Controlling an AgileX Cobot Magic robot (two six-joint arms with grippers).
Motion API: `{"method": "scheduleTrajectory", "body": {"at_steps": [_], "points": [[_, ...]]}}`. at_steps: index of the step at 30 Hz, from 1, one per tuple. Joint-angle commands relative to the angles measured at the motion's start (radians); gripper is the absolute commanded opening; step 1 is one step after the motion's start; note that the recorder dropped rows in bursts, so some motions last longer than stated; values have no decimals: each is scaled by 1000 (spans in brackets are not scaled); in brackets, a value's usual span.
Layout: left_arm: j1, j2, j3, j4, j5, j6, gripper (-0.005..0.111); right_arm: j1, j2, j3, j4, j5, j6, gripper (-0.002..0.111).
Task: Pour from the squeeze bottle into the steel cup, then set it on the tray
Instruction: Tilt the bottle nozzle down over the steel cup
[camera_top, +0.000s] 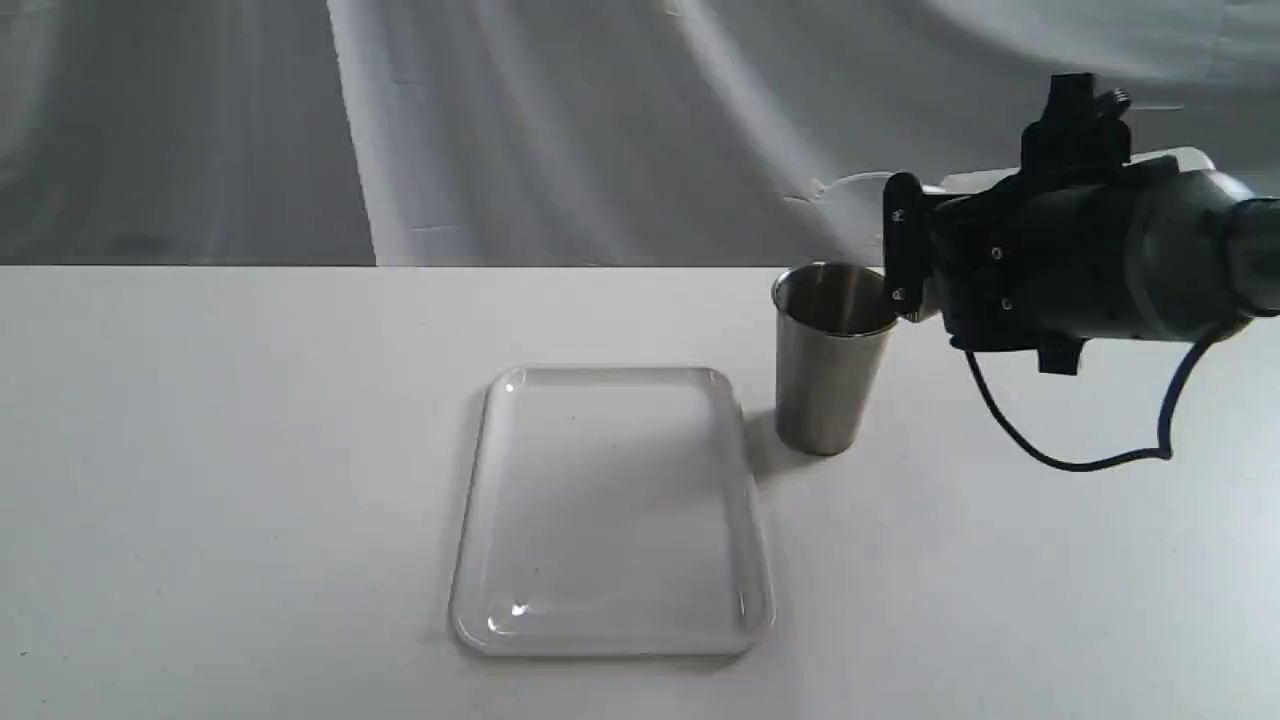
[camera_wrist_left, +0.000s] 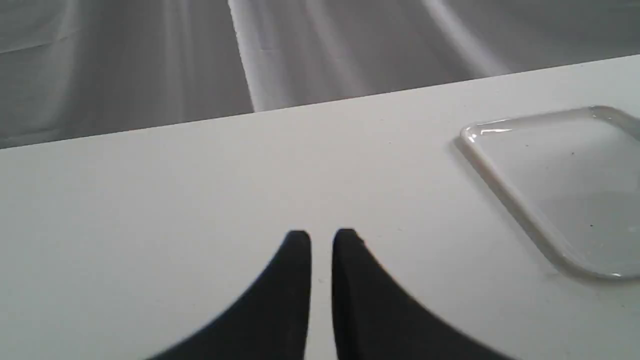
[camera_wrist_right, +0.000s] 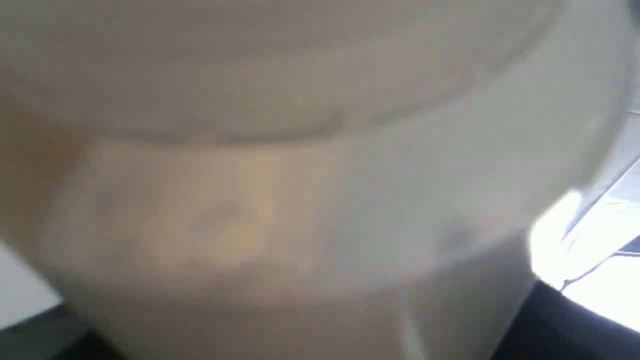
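Pinching the squeeze bottle between its jaws, the right gripper holds it sideways over the steel cup beside the tray; the left gripper, jaws nearly together, is empty.

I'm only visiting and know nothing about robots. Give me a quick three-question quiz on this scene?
1. True or false: the steel cup stands on the tray.
2. What does the right gripper hold? A) a spoon B) the squeeze bottle C) nothing
3. Fill in: in the exterior view, the cup stands to the tray's ____.
Key: 1 false; 2 B; 3 right.
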Motion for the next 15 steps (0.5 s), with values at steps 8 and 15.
{"method": "scheduleTrajectory", "body": {"at_steps": [8,15], "points": [[-3,-5,4,1,-7,-2,8,3,-12,-9,-68,50,-33,44],[-3,-5,4,1,-7,-2,8,3,-12,-9,-95,59,-58,44]]}}
